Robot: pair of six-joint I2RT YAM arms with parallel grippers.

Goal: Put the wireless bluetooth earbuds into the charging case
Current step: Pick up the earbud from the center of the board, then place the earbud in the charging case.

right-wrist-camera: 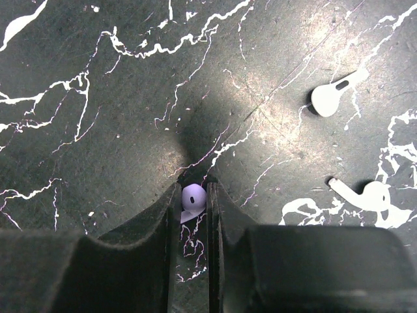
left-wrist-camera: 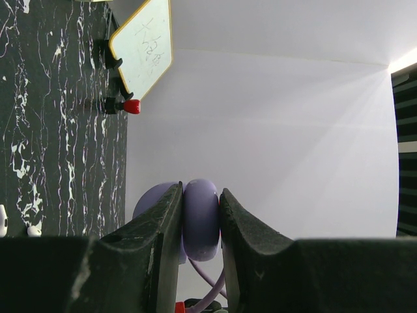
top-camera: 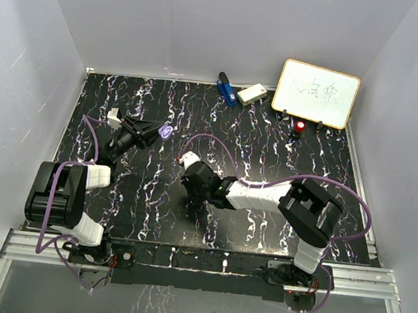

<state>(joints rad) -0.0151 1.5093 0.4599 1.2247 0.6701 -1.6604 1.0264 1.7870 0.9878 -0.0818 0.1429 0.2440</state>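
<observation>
We hold the charging case (left-wrist-camera: 199,228) and a pale purple earbud (right-wrist-camera: 193,197)
Our left gripper (left-wrist-camera: 200,190) clamps the case between its fingers; our right gripper (right-wrist-camera: 193,189) pinches the earbud at its fingertips; two white earbuds (right-wrist-camera: 329,98) (right-wrist-camera: 368,194) lie right of those fingers.

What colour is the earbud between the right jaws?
The tiny earbud is pale purple; right wrist view.

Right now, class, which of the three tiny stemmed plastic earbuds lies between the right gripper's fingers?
The pale purple earbud; both white earbuds lie outside the right gripper.
</observation>
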